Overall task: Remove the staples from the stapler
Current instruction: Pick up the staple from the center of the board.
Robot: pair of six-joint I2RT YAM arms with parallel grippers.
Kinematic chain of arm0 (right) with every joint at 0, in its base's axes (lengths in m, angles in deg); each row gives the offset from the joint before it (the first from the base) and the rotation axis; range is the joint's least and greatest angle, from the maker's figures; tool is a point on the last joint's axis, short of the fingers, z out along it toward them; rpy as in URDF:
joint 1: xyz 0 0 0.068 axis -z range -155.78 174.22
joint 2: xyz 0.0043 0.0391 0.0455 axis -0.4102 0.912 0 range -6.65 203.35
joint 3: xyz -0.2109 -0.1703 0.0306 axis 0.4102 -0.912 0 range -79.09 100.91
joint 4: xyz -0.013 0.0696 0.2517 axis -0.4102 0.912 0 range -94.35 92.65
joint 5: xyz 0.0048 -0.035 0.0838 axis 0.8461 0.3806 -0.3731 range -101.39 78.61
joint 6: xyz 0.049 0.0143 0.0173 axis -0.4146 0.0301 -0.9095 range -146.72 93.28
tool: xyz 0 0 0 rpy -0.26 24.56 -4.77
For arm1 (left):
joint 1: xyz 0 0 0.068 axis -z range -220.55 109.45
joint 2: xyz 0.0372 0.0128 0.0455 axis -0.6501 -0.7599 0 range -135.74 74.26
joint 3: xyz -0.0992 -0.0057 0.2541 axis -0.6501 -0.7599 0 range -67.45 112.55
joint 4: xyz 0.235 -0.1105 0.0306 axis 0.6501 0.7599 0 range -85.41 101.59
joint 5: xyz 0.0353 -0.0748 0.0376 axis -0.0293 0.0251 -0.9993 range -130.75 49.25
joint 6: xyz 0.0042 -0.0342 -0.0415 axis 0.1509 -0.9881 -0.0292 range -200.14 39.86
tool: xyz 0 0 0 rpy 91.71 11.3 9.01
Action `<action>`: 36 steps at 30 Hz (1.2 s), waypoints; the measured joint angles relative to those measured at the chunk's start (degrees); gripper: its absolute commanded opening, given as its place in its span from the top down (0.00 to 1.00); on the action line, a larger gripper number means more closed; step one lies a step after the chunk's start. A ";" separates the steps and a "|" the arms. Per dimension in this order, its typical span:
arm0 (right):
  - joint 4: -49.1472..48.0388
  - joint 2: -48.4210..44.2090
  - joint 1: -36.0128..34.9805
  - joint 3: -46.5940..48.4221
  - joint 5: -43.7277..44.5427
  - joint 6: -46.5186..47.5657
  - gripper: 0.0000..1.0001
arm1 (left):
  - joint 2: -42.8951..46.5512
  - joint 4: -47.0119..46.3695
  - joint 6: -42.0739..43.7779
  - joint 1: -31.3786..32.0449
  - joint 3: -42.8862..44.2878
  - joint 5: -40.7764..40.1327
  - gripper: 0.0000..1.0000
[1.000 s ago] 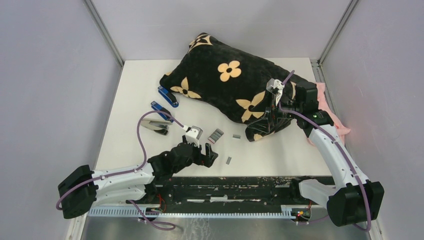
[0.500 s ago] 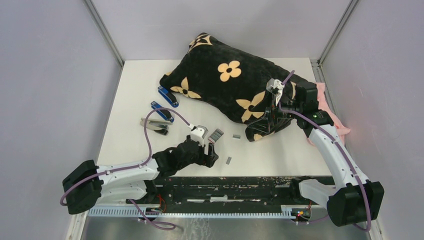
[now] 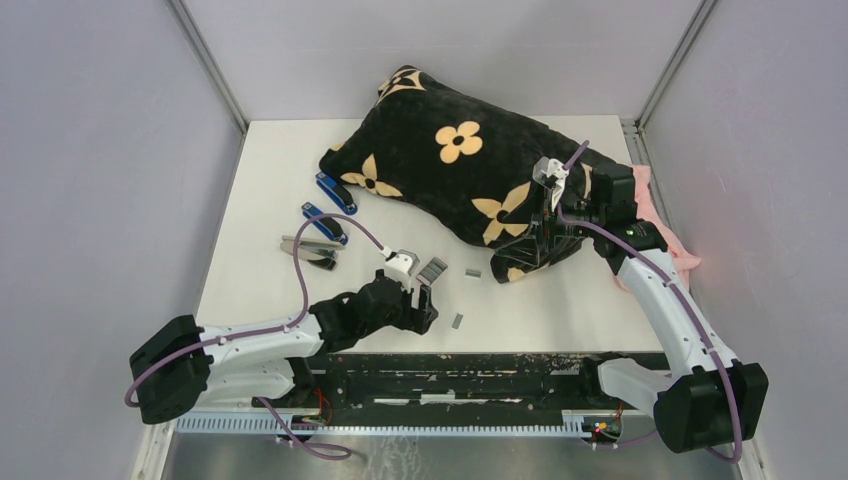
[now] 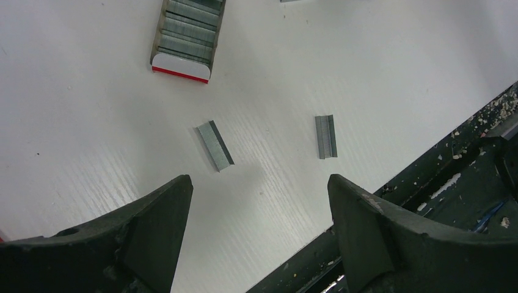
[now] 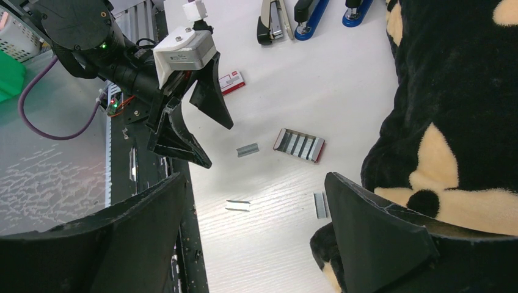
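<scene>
The stapler, silver-grey on a black base, lies at the table's left; it also shows at the top of the right wrist view. Loose staples lie on the white table: one strip just ahead of my left gripper, another to its right, also seen from above. A third strip lies near the pillow. My left gripper is open and empty, low over the table. My right gripper is open and empty, hovering by the pillow's edge.
An open tray of staple blocks lies beyond the left gripper. Two blue staplers lie behind the stapler. A small red-and-white box lies near the left wrist. A black flowered pillow fills the back. A black rail runs along the near edge.
My left gripper has turned a little almost on the spot, jaws still open. The right arm has not moved.
</scene>
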 measured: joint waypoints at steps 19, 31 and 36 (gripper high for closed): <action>0.00 0.00 0.00 0.00 0.00 0.00 0.10 | -1.29 -1.33 -0.15 0.00 -0.59 0.07 0.14; 0.00 0.00 0.00 0.00 0.00 0.00 0.09 | -3.10 -0.09 -1.01 0.00 0.17 -0.22 0.21; 0.00 0.00 0.00 0.00 0.00 0.00 0.09 | -7.87 3.34 -1.01 0.00 4.28 -1.49 0.25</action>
